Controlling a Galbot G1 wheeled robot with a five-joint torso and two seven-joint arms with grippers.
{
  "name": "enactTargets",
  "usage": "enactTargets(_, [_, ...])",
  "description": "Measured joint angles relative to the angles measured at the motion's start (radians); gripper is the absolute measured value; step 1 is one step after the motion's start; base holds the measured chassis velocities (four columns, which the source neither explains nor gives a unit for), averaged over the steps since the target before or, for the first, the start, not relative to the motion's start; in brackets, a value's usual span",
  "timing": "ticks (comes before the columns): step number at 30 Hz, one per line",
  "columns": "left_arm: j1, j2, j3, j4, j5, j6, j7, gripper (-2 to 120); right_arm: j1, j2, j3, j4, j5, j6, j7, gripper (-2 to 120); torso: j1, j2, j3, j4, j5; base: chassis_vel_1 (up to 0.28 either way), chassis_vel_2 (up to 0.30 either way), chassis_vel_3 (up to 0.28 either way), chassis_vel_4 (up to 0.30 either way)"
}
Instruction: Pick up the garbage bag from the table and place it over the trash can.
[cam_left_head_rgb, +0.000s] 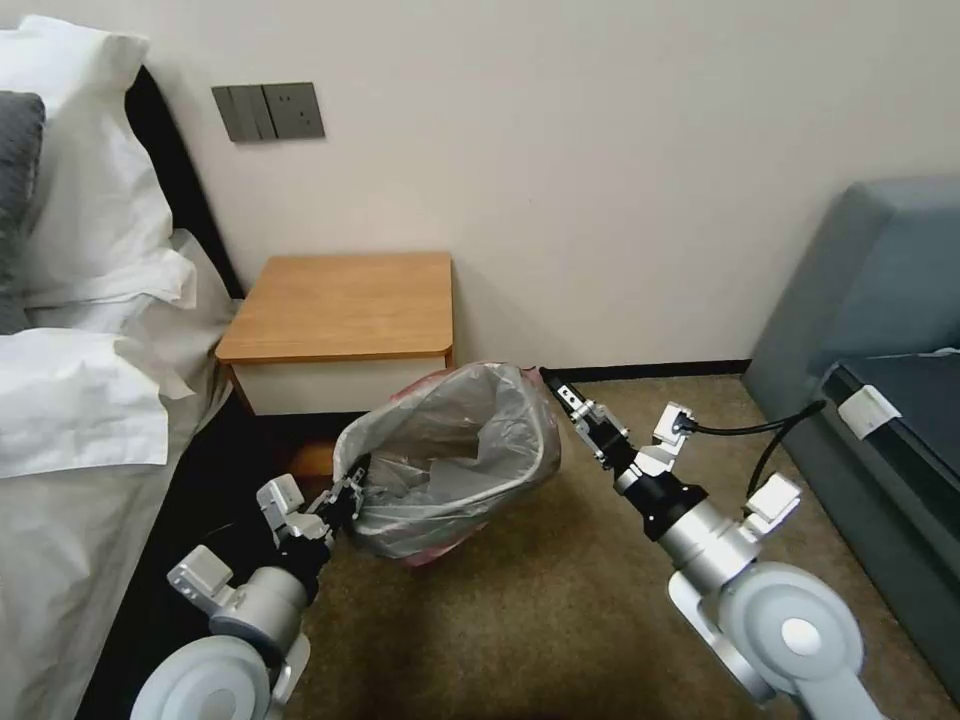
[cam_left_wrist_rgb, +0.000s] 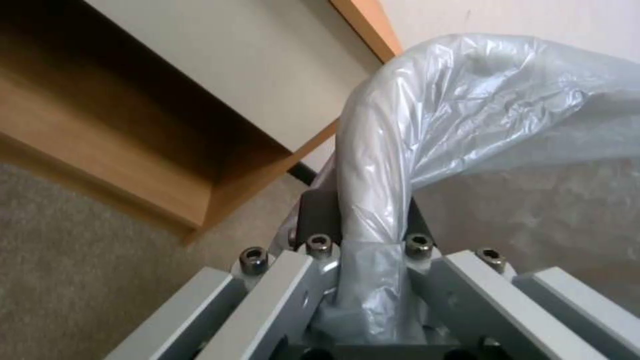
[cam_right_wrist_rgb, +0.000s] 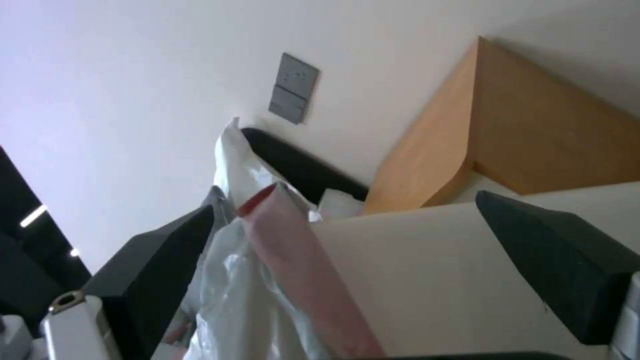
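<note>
The garbage bag (cam_left_head_rgb: 450, 440) is spread over the mouth of the trash can (cam_left_head_rgb: 505, 488), which is held tilted above the carpet in front of the table (cam_left_head_rgb: 340, 305). My left gripper (cam_left_head_rgb: 347, 492) is shut on the bag-wrapped rim at the near left side; in the left wrist view the grey film (cam_left_wrist_rgb: 427, 110) runs over the rounded rim and down between its fingers (cam_left_wrist_rgb: 319, 210). At the far right corner of the bag is my right gripper (cam_left_head_rgb: 553, 383), and it is open. In the right wrist view the bag's pinkish edge (cam_right_wrist_rgb: 280, 240) lies between its wide-apart fingers (cam_right_wrist_rgb: 157, 260).
A bed with white sheets (cam_left_head_rgb: 80, 400) runs along the left, close to my left arm. A grey sofa (cam_left_head_rgb: 880, 320) stands at the right. The wall carries a switch plate (cam_left_head_rgb: 268, 110). Brown carpet (cam_left_head_rgb: 520, 620) lies open in front of the bin.
</note>
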Motion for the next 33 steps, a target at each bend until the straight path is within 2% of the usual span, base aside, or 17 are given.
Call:
enactTargets(6, [-0.008,-0.004,0.012,0.005,0.0,0.004,-0.005,4,0.009,0.01,-0.012,-0.005,-0.017,0.0,-0.003,100,0.0,0.0,0.0,0.0,0.0,0.0,0.0,0.0,0.0])
enactTargets(8, [-0.01,-0.004,0.015,0.009,0.002,0.005,-0.006,4,0.013,0.015,-0.015,-0.006,-0.021,0.001,-0.003,96,0.0,0.0,0.0,0.0,0.0,0.0,0.0,0.0,0.0])
enactTargets(11, [-0.014,-0.004,0.018,0.015,0.009,0.005,-0.007,4,0.017,0.024,-0.021,-0.007,-0.035,0.002,-0.005,84,0.0,0.0,0.0,0.0,-0.0001,0.0,0.0,0.0,0.0])
enactTargets(13, [-0.015,-0.004,0.018,0.016,0.009,0.005,-0.007,4,0.018,0.027,-0.023,-0.008,-0.038,0.003,-0.006,82,0.0,0.0,0.0,0.0,0.0,0.0,0.0,0.0,0.0])
enactTargets(16, [-0.015,-0.004,0.019,0.018,0.013,0.005,-0.007,4,0.02,0.035,-0.025,-0.013,-0.043,0.009,-0.008,65,0.0,0.0,0.0,0.0,0.0,0.0,0.0,0.0,0.0])
enactTargets(18, [-0.014,-0.004,0.02,0.018,0.017,0.005,-0.006,4,0.02,0.038,-0.026,-0.013,-0.039,0.012,-0.008,61,0.0,0.0,0.0,0.0,0.0,0.0,0.0,0.0,0.0])
enactTargets(25, [-0.011,-0.007,0.027,0.025,0.05,0.0,0.004,4,0.015,0.046,-0.027,-0.011,-0.03,0.019,-0.007,31,0.0,0.0,0.0,0.0,0.0,0.0,0.0,0.0,0.0])
enactTargets(29, [-0.011,-0.008,0.029,0.025,0.054,0.0,0.006,4,0.011,0.046,-0.028,-0.006,-0.029,0.019,-0.007,23,0.0,0.0,0.0,0.0,0.0,0.0,0.0,0.0,0.0])
enactTargets(32, [-0.014,-0.011,0.033,0.024,0.057,-0.001,0.007,4,0.009,0.046,-0.029,-0.003,-0.029,0.018,-0.007,8,0.0,0.0,0.0,0.0,0.0,0.0,0.0,0.0,0.0])
enactTargets(33, [-0.014,-0.011,0.033,0.024,0.057,-0.001,0.007,4,0.009,0.046,-0.029,-0.003,-0.029,0.018,-0.007,8,0.0,0.0,0.0,0.0,0.0,0.0,0.0,0.0,0.0])
